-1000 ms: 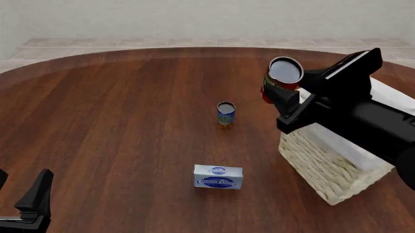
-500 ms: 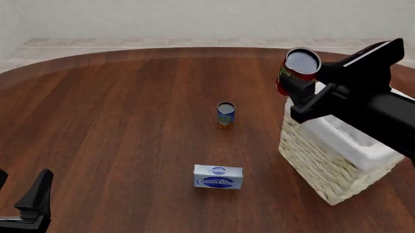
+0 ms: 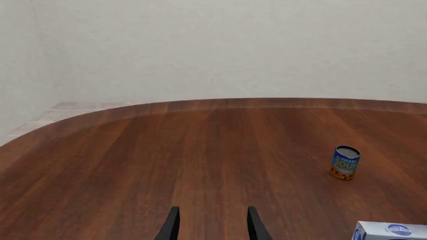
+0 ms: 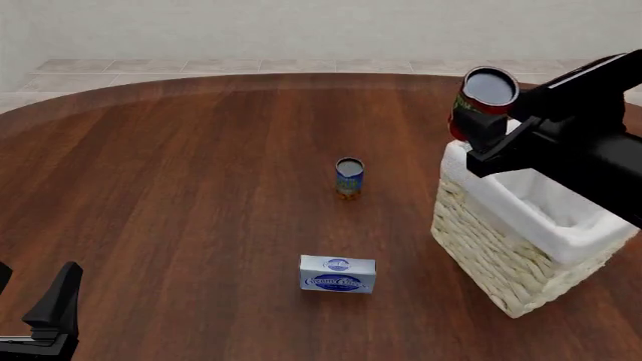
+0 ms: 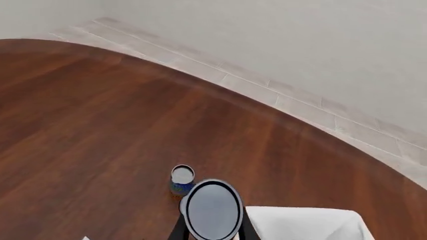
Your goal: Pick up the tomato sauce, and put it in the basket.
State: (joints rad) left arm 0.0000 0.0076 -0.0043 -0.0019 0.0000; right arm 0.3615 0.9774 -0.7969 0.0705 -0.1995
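Note:
The tomato sauce [image 4: 470, 113], a can with a red label and grey metal top, hangs in the air with my right gripper [image 4: 477, 126] shut on it. It is above the left rim of the basket [image 4: 489, 256], a pale wicker basket with white lining at the table's right. The right wrist view shows the can's grey top [image 5: 212, 209] between the two fingers [image 5: 248, 232], with the basket's white lining [image 5: 303, 223] beside and below it. My left gripper [image 4: 52, 310] rests low at the near left, open with nothing between its fingers [image 3: 169, 226].
A blue-and-orange can [image 4: 349, 177] stands upright mid-table, also seen in both wrist views [image 3: 345, 162] [image 5: 181, 180]. A blue-white box [image 4: 337, 274] lies nearer the front edge, its corner [image 3: 392, 231] showing in the left wrist view.
My right gripper has carried the tomato sauce to the right and slightly up, from left of the basket to above its left rim. The left arm has stayed still.

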